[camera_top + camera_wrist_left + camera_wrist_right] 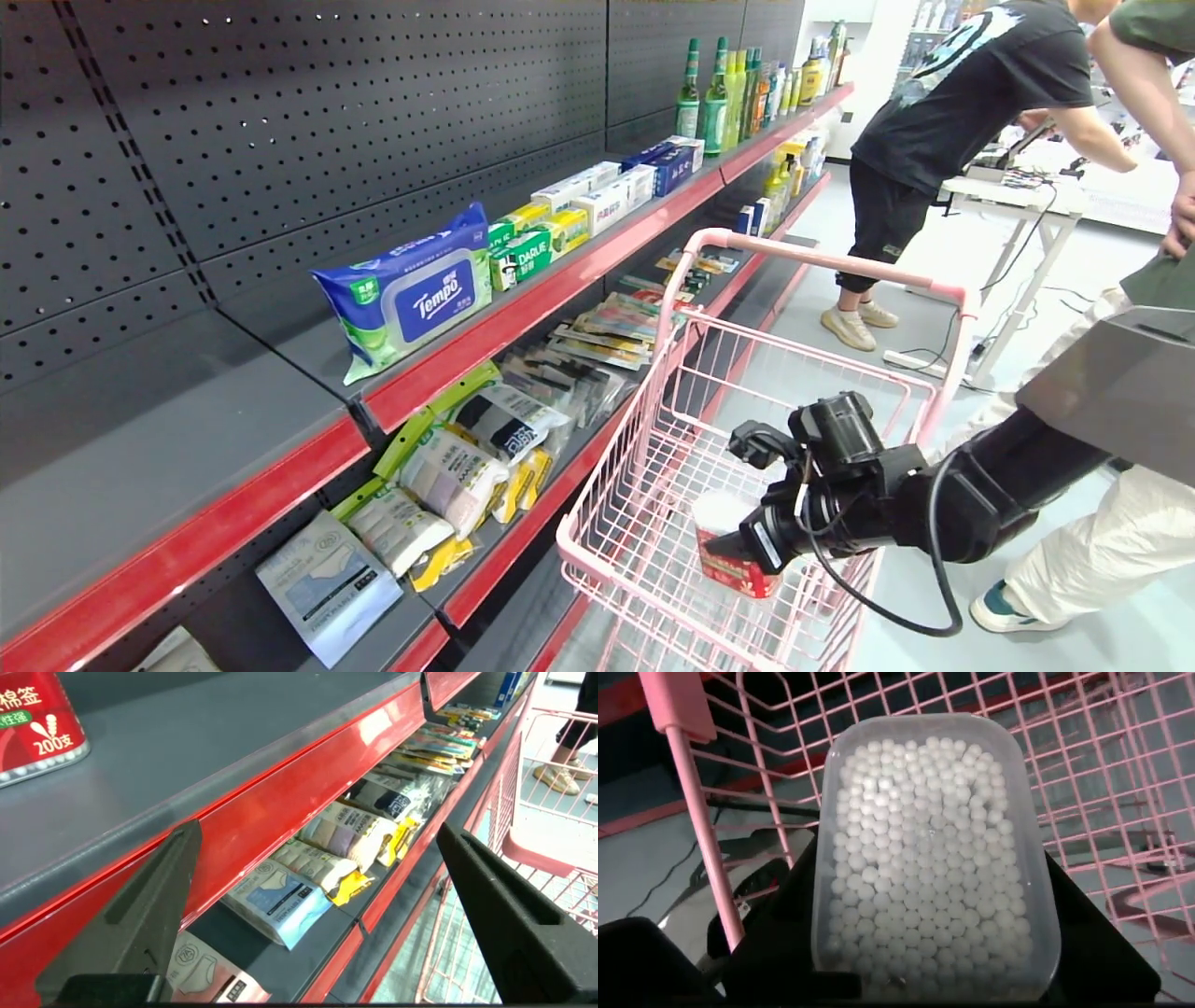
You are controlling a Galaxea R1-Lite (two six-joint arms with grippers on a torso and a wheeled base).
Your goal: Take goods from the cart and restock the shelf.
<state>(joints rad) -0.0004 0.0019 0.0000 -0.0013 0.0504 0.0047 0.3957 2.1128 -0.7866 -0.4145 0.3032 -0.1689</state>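
Note:
The pink wire cart [822, 266] stands beside the shelf. Inside it my right gripper [742, 551] is shut on a cotton swab box [719, 518] with a red label and a clear lid. The right wrist view looks down on that box [934, 849], full of white swab tips, clamped between my right gripper's [934, 952] dark fingers above the cart's mesh. My left gripper [320, 829] is open with nothing between its fingers, hanging beside the red front edge of the grey upper shelf [234, 728]. A second red cotton swab box [37, 723] stands on that shelf.
A blue tissue pack [411, 294], toothpaste boxes [532, 247] and green bottles [714, 98] line the upper shelf [168, 448] farther along. Bagged goods [448, 476] fill the lower shelf [327, 873]. The near stretch of the upper shelf is bare except for the second cotton swab box.

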